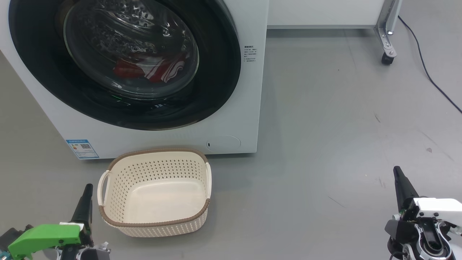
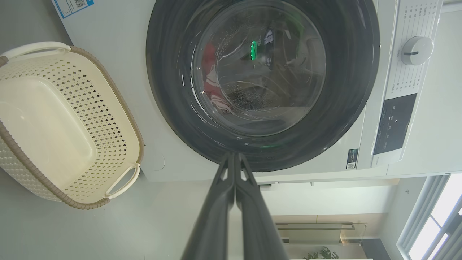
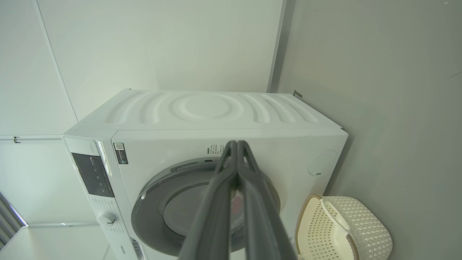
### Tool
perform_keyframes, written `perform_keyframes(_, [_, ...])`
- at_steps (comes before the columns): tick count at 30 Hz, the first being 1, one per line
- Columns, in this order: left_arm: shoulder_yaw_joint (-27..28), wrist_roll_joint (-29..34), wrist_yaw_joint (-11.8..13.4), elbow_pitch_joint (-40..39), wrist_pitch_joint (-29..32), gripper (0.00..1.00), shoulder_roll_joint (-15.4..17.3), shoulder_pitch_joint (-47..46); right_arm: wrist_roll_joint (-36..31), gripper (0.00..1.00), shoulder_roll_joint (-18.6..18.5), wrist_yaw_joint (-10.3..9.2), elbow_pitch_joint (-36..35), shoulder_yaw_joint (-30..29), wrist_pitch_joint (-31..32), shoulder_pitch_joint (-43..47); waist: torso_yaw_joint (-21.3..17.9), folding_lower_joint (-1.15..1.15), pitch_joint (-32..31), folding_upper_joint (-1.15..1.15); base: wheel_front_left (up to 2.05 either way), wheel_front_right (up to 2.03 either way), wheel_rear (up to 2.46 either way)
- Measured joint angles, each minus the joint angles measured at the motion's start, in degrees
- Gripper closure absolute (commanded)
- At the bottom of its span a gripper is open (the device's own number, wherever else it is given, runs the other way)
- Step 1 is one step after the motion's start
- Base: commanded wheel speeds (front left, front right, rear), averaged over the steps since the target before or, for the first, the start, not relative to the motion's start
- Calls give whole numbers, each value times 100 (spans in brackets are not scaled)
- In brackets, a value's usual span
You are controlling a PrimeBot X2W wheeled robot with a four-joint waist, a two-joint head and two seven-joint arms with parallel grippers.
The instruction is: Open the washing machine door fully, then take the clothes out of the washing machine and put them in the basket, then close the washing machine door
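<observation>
Both grippers are empty with fingers pressed together: the left gripper (image 2: 234,156) points at the lower rim of the washing machine door (image 1: 130,54), well short of it; the right gripper (image 3: 237,143) hangs low at the robot's right, well apart from the washing machine (image 1: 249,108). Step one looks not yet begun; the door sits flush in the white front, and the clothes (image 1: 155,70) lie low in the drum behind the glass, red with white stripes. The basket (image 1: 158,151) stands empty on the floor, just before the machine and beside the left gripper. The next move probably calls for one gripper to part its fingers and reach the door's edge; a dark recess (image 3: 187,167) on the rim may be the handle, though that is uncertain; the swing must also clear the basket.
</observation>
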Motion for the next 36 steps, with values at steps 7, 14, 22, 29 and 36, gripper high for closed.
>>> perform_keyframes(7, [-1,0,0,0,0,100,0,0,0,100,0,0,0,0,0,0,0,0,0,0,0,0,0])
perform_keyframes(14, [-1,0,0,-1,0,100,0,0,0,100,0,0,0,0,0,0,0,0,0,0,0,0,0])
perform_keyframes(22, [-1,0,0,-1,0,100,0,0,0,100,0,0,0,-1,0,0,0,0,0,0,0,0,0])
perform_keyframes(29, [-1,0,0,-1,0,100,0,0,0,100,0,0,0,-1,0,0,0,0,0,0,0,0,0])
perform_keyframes(36, [-1,0,0,5,0,0,-1,1,0,0,1,-1,4,0,0,1,0,0,0,0,0,0,0])
